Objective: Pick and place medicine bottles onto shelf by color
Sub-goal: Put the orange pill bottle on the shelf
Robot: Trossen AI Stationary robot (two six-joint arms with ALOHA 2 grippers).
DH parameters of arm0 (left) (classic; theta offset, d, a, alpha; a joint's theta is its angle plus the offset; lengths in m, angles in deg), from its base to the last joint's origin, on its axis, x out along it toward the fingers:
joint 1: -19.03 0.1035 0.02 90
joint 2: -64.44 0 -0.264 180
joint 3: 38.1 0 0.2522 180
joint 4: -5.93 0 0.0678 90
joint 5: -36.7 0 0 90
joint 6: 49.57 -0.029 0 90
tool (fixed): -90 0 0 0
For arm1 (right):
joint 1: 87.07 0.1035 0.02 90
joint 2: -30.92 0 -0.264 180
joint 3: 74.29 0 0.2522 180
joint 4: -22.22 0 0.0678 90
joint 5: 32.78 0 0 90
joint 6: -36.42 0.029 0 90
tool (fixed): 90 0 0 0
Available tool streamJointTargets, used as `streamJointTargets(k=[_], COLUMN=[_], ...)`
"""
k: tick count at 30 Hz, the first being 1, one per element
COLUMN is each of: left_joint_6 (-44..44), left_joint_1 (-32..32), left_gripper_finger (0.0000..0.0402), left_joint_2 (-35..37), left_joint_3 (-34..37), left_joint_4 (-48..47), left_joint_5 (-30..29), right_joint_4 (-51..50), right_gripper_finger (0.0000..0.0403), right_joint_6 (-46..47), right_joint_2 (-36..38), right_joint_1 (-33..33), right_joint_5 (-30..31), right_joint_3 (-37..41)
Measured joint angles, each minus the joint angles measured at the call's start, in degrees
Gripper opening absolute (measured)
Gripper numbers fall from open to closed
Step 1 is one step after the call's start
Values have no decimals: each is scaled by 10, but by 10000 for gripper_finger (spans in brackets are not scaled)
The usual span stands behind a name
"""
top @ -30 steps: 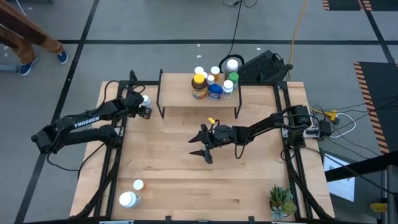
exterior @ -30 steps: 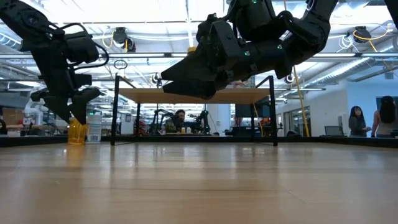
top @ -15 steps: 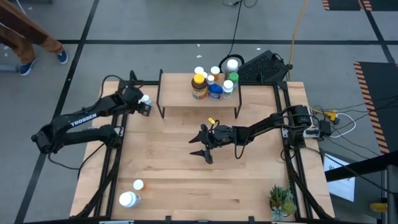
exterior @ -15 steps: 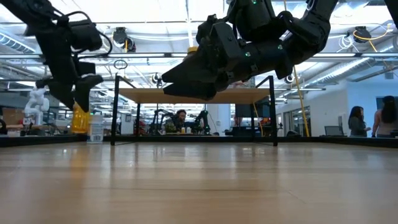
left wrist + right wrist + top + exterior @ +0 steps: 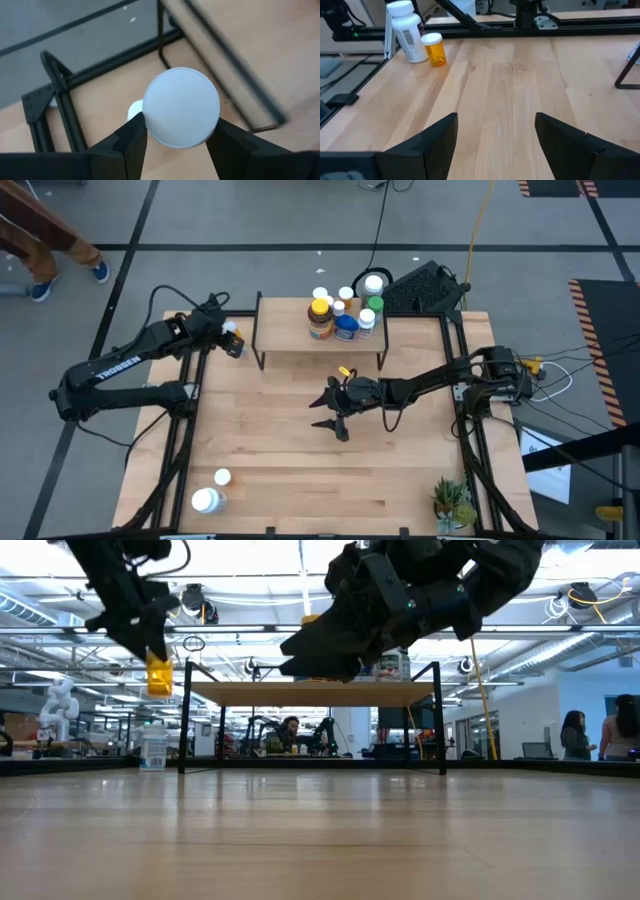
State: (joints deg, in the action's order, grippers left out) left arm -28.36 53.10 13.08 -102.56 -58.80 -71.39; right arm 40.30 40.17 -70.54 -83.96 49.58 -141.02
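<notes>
My left gripper (image 5: 232, 340) is shut on an orange medicine bottle (image 5: 158, 675) with a white cap (image 5: 181, 107). It hangs in the air just off the left end of the shelf (image 5: 285, 332). Several bottles (image 5: 345, 312) stand on the shelf's right half. A white bottle (image 5: 153, 748) stands on the table below the held one. My right gripper (image 5: 335, 420) hovers open over the middle of the table, its fingers (image 5: 437, 140) holding nothing. My left gripper pinches the orange bottle's top end between its two fingers, which stand on opposite sides of the white cap's rim (image 5: 149, 127). The fingers come from above, pointing down. The bottle hangs upright below them, its orange body (image 5: 158, 680) lifted clear of the table.
A white bottle (image 5: 205, 500) and a small orange bottle (image 5: 222, 477) stand at the near left corner, also in the right wrist view as a white bottle (image 5: 407, 30) and an orange bottle (image 5: 434, 49). A potted plant (image 5: 452, 502) sits at the near right corner.
My left gripper has risen with the orange bottle, shifting a little toward the far edge. The bottle has gone from table height to shelf-top height, upright. The white bottle beside it has stayed on the table. My right gripper has drifted slightly toward the right.
</notes>
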Motion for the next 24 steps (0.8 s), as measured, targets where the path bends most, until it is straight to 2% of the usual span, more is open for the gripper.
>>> streamJointTargets(k=[7, 13, 17, 24], left_joint_6=[-1, -1, -17, -66], left_joint_1=[-38, -71, -91, -104], left_gripper_finger=[186, 186, 186, 186], left_joint_2=[0, -13, -57, -185], left_joint_3=[-60, -110, -153, -246], left_joint_4=[-26, -26, -27, -23], left_joint_5=[0, 0, 0, 0], right_joint_4=[-71, -78, -78, -81], right_gripper_finger=[258, 258, 258, 258], right_joint_6=[-9, -10, -14, -17], right_joint_2=[36, 37, 37, 37], right_joint_1=[0, 0, 0, 0], right_joint_5=[1, 1, 1, 1], right_joint_3=[0, 0, 0, 0])
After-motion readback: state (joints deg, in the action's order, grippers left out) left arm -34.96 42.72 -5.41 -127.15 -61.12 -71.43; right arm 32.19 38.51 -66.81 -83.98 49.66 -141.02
